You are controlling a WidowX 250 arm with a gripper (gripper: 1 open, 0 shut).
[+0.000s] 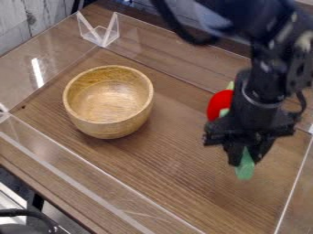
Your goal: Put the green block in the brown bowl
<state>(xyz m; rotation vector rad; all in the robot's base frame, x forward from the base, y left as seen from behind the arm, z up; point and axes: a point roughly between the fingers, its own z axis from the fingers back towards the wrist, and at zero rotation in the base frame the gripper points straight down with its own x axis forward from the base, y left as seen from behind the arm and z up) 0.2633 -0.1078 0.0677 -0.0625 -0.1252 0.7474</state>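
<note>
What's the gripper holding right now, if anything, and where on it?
The gripper seems to hold the green block; the lower end sticks out below, exact grip spot hidden.

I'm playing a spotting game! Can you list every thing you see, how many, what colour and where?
Bowl: one, light brown, on the left of the table.
Block: one, green, at the gripper, right side.
Strawberry-shaped thing: one, red with a green top, behind the block, partly hidden by the gripper.
Wire-like object: one, whitish, far left corner.
Table: one, brown, under everything.
Cables: black, bottom left corner.
Robot arm: one, dark, top right.
Gripper: one, black, right side.
</note>
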